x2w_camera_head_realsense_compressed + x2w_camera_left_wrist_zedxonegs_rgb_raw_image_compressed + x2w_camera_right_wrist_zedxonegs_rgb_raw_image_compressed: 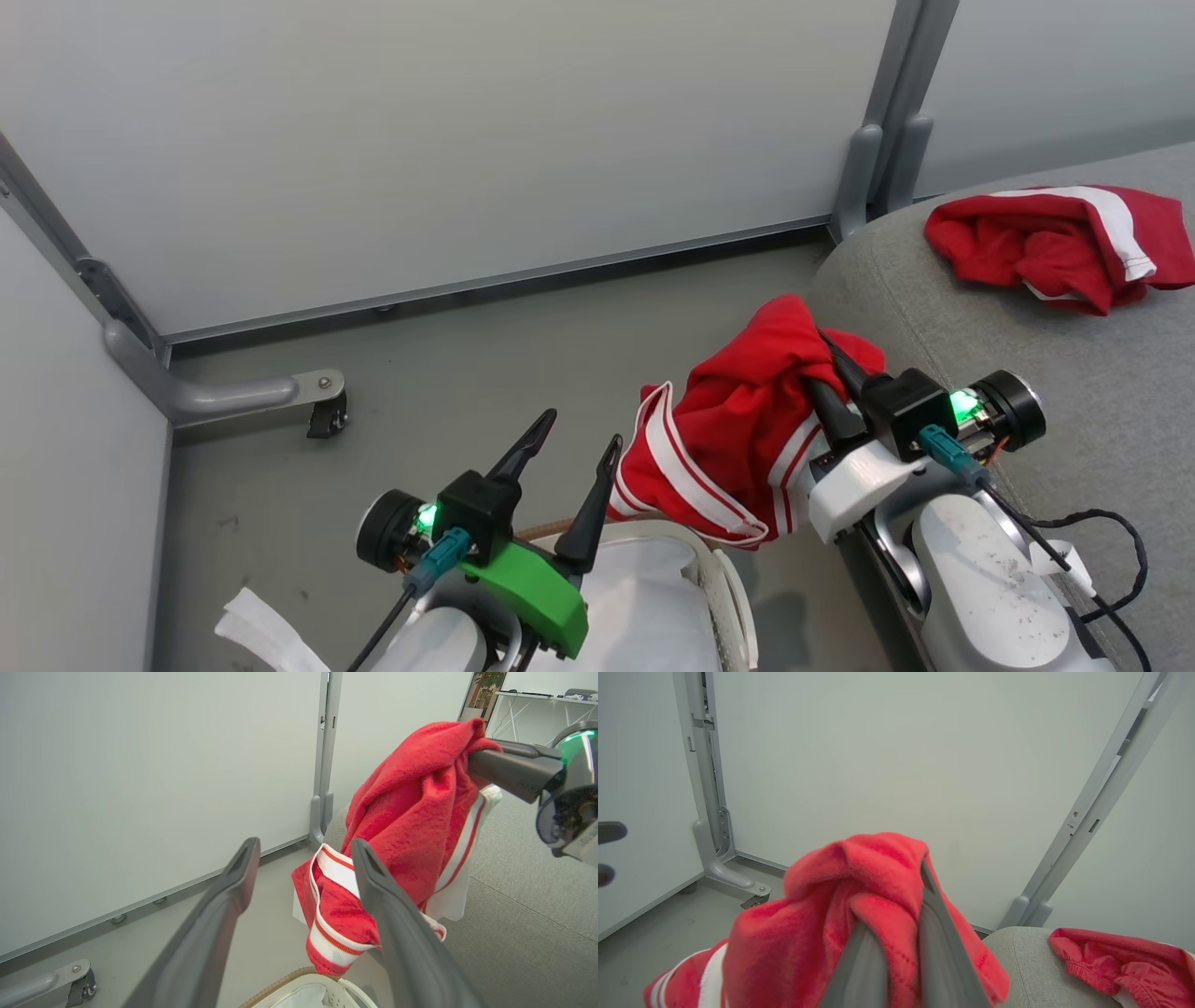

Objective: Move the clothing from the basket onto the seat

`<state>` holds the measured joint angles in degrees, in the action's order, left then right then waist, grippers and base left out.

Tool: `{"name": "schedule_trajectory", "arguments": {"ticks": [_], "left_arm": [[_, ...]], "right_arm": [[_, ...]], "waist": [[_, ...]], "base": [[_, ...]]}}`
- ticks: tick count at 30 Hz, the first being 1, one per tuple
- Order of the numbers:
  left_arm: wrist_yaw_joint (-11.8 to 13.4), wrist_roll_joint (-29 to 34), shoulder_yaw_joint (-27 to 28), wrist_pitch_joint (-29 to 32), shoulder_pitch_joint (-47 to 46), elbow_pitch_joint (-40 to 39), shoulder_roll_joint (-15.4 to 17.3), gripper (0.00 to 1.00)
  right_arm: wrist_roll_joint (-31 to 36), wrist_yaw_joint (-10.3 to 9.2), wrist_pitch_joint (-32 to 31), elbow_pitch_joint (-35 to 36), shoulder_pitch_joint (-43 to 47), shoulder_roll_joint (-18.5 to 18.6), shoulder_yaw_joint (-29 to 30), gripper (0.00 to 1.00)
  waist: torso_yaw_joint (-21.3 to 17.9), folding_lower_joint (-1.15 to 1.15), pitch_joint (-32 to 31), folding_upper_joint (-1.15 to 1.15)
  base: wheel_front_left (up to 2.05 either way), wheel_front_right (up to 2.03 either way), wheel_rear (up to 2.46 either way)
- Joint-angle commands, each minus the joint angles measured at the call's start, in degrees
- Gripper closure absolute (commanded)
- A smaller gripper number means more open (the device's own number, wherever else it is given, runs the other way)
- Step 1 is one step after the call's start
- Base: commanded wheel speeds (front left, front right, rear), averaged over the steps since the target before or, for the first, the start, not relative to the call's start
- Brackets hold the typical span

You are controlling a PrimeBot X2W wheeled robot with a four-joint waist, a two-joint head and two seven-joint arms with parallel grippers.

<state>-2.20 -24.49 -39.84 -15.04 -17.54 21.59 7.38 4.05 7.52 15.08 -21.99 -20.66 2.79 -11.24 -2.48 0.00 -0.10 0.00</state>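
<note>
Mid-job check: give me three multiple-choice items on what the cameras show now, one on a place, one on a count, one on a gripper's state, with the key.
1. Where does the loose red garment lie?
A) on the floor
B) hanging on the wall panel
C) on the seat

2. How many red garments are in view?
A) one
B) two
C) three

3. The left gripper, over the basket, is:
A) open and empty
B) shut on a garment
C) shut on a white sheet

Key:
1 C, it lies crumpled on the grey cushion.
2 B, the loose one plus the held garment in the shut right gripper.
3 A, its fingers stand spread with nothing gripped between them.
</note>
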Motion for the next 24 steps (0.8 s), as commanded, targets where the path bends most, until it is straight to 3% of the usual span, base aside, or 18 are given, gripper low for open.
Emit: {"name": "schedule_trajectory", "arguments": {"ticks": [1,6,24], "left_arm": [[-0.43,0.76,0.89,-0.19,1.34,-0.15,-0.48,0.0],[-1.58,2.49,3.2,-0.19,3.08,-0.41,-1.58,0.0],[-4.31,7.77,7.4,-0.2,4.01,-0.18,-3.93,0.0]], "right_arm": [[0.32,-0.07,0.13,0.44,0.16,0.2,0.52,1.0],[0.4,-0.07,0.13,1.0,-0.38,0.21,2.34,1.0],[3.36,-0.06,0.13,2.1,1.21,0.17,8.48,1.0]], "waist": [[-0.59,0.0,0.2,0.0],[-3.33,0.0,0.71,0.0],[-20.28,0.0,4.86,0.0]], "base": [[0.0,0.0,0.0],[0.0,0.0,0.0],[0.0,0.0,0.0]]}}
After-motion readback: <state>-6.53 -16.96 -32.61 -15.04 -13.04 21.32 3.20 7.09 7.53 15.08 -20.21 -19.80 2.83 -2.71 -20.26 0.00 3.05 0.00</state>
